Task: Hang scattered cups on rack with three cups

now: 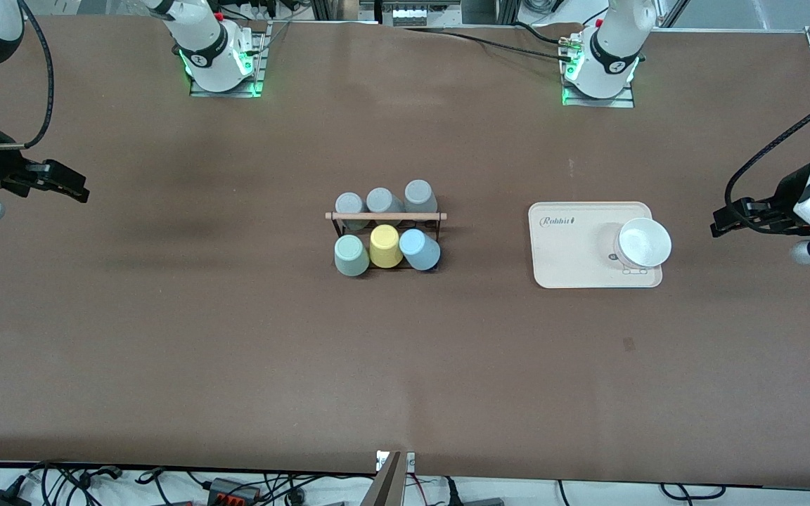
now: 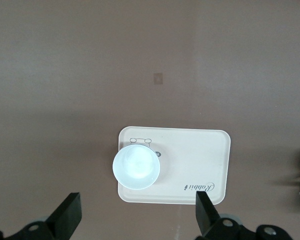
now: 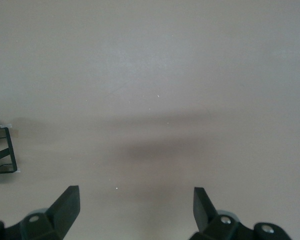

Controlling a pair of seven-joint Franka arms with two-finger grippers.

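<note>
The right arm's two-finger black gripper [image 1: 71,184] hangs in the air over bare brown table [image 1: 166,337] at the right arm's end, well apart from every object. In the right wrist view its fingers [image 3: 65,205] stand wide apart with nothing between them.

At mid-table stands the small black wire-frame rack [image 1: 385,228] with a light wooden rod [image 1: 385,216] across its top. Six upturned cups sit on it in two rows. The row farther from the front camera holds three grey cups [image 1: 384,201]. The nearer row holds, from the right arm's end to the left arm's end, the pale mint-green handleless tumbler [image 1: 351,255], a yellow cup [image 1: 384,247] and the light blue handleless tumbler [image 1: 420,249]. The blue tumbler tilts toward the left arm's end. Both tumblers are on the rack.

Toward the left arm's end lies a beige rectangular tray [image 1: 567,246] with rounded corners. A white round bowl [image 1: 643,243] rests on it at the end closest to the left arm.

The left arm's two-finger black gripper [image 1: 720,226] hangs over bare table just beside the tray. In the left wrist view its fingers [image 2: 206,212] stand wide apart, empty.
</note>
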